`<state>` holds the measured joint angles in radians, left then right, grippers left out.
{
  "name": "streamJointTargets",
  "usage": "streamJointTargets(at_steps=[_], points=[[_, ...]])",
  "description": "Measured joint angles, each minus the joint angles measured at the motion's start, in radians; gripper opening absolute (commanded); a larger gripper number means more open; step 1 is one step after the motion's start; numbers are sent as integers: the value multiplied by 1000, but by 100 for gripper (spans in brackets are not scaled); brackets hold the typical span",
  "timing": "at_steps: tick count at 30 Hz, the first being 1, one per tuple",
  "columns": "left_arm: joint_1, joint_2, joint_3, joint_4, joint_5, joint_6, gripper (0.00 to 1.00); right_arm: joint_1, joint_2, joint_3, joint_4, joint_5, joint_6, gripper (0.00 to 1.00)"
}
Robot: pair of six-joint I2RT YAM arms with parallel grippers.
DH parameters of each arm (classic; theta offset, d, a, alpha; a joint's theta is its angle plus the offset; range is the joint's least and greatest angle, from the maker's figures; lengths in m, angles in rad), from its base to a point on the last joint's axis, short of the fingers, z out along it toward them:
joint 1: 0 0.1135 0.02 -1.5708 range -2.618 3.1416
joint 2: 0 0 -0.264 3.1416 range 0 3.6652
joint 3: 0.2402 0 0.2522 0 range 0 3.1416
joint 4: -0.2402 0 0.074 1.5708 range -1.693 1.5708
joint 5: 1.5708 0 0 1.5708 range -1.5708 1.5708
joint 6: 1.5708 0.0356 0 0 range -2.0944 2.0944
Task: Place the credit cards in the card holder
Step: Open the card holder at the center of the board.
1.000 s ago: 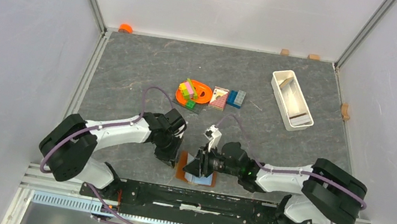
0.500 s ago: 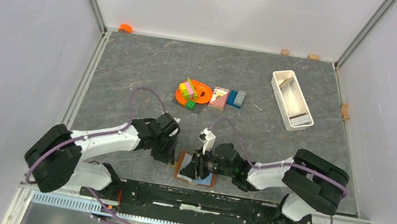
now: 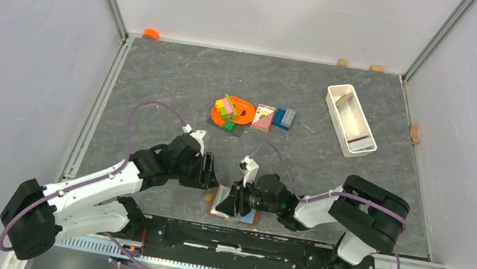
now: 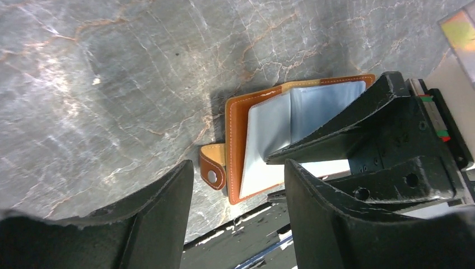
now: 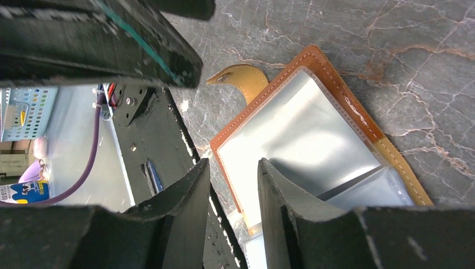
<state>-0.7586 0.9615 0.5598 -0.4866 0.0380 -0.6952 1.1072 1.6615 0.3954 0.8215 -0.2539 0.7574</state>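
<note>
L gripper (image 4: 238,168) jaws apart, empty. R gripper (image 5: 232,165) part-open, tips pinning the card holder (image 4: 260,143) flat (sleeves showing) at the table (image 3: 157,77) near edge. Next, I reckon: fetch a card w/o letting it flip shut.

From above, the right gripper (image 3: 233,203) covers most of the card holder (image 3: 214,202), so you cannot see what is between its fingers (image 4: 336,131). In the left wrist view those fingers also hide the holder's right part.
</note>
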Motion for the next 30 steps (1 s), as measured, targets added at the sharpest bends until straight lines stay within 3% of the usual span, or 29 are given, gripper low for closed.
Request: streamJointTargets(at_steps=[12, 18, 23, 30], points=[[0, 142, -77, 203, 50, -31, 64, 1, 2, -18, 24, 11, 2, 41], [0, 228, -83, 281, 58, -31, 54, 2, -40, -34, 10, 10, -3, 47], [0, 248, -86, 304, 70, -29, 51, 2, -183, -44, -91, 23, -22, 50], [0, 249, -92, 310, 78, -25, 44, -4, -388, -33, -376, 155, -39, 51]])
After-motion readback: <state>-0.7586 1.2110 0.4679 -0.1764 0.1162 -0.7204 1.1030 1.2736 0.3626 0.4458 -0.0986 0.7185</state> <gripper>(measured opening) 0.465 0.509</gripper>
